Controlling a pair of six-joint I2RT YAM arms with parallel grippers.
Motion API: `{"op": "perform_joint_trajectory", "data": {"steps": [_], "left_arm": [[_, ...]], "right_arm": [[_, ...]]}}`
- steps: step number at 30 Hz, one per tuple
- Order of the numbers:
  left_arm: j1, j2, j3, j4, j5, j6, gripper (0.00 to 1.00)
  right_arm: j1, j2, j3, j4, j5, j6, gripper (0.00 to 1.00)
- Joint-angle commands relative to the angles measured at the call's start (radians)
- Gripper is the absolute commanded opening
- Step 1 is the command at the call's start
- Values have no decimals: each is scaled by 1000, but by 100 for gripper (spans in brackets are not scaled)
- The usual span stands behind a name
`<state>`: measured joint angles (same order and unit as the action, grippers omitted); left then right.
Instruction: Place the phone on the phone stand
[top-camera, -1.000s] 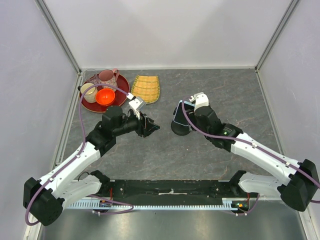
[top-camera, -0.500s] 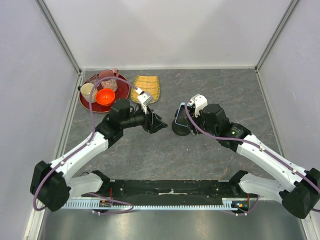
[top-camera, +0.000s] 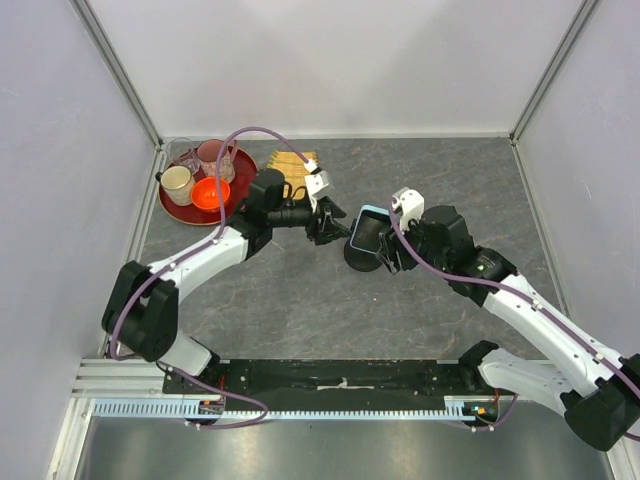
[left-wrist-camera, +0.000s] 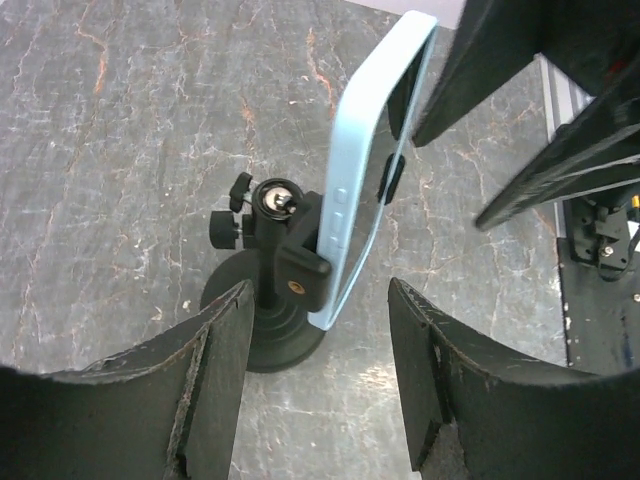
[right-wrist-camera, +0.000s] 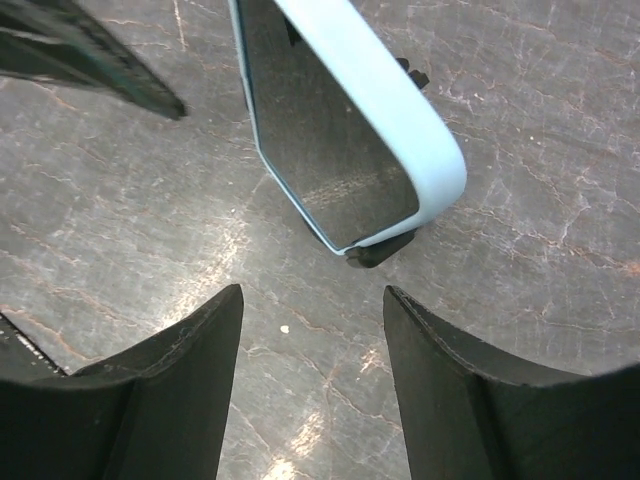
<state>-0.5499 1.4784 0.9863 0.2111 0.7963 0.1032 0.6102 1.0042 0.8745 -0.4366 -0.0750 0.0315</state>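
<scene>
Phone (top-camera: 366, 229) on the phone stand (top-camera: 356, 260), mid-worktop (top-camera: 300, 300)
The phone sits on edge in the stand's clamp head. The left end effector (top-camera: 337, 227) is just left of it and the right end effector (top-camera: 386, 256) just right. At the back left, a tray (top-camera: 170, 208) holds cups (top-camera: 178, 180); a bamboo mat (top-camera: 290, 158) lies to its right.

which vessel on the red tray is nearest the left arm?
The orange cup, at the tray's near-right edge; the cream mug and pink cup sit farther away.
</scene>
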Motion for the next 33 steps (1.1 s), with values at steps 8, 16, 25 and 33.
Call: {"op": "perform_joint_trajectory", "data": {"steps": [8,16,25,33], "left_arm": [[15,184,161,19,265,174,57],[15,226,192,-15,302,190,42],[11,215,158,-73,270,214,45],[1,209,130,-53,230,195,48]], "right_arm": [[-7,-24,-6,-4,4,36,63],[-44,42,17,6,-9,56,61],[-101,40,11,85,-40,104,62],[-107,70,29,110,-55,93,62]]}}
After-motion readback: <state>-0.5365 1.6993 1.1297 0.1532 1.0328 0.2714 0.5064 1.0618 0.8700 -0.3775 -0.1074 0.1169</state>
